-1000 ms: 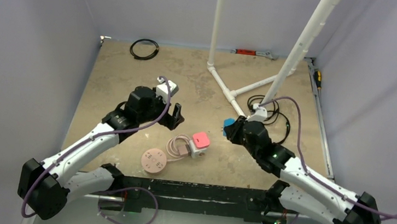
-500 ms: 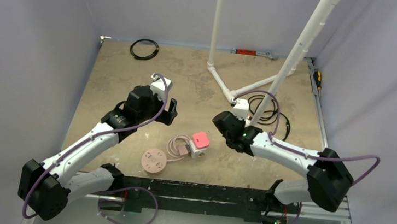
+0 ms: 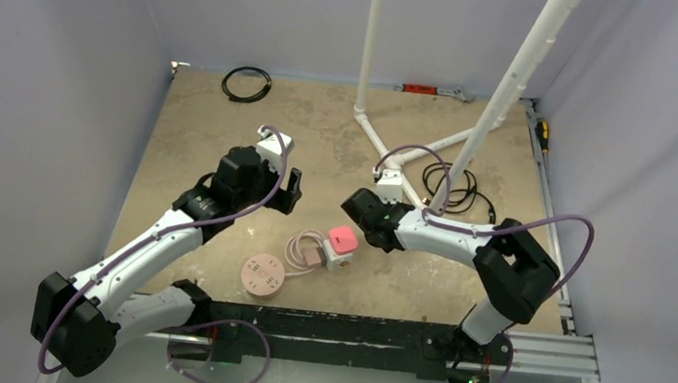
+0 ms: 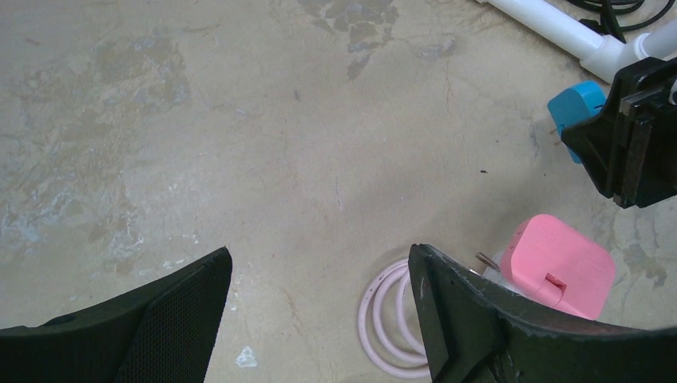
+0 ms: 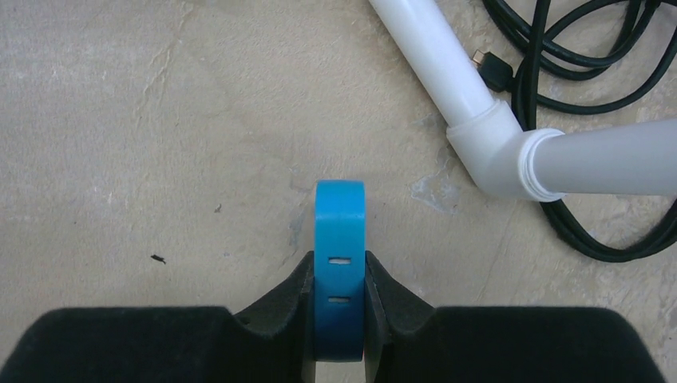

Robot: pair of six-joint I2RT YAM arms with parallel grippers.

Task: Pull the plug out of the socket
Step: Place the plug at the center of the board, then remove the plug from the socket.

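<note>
The pink plug sits on top of the white cube socket near the table's front middle. Its coiled pink cable lies to the left. In the left wrist view the plug shows at lower right, partly behind my right finger, with the coil. My left gripper is open and empty, up and left of the plug. My right gripper is just up and right of the plug, shut on a blue slotted block.
A round pink disc with holes lies front left of the socket. A white pipe frame and a black cable bundle stand behind the right gripper. A black cable ring lies at the back left.
My right arm has lowered the blue block and now sits close beside the plug. My left gripper has shifted slightly back and left, still open.
</note>
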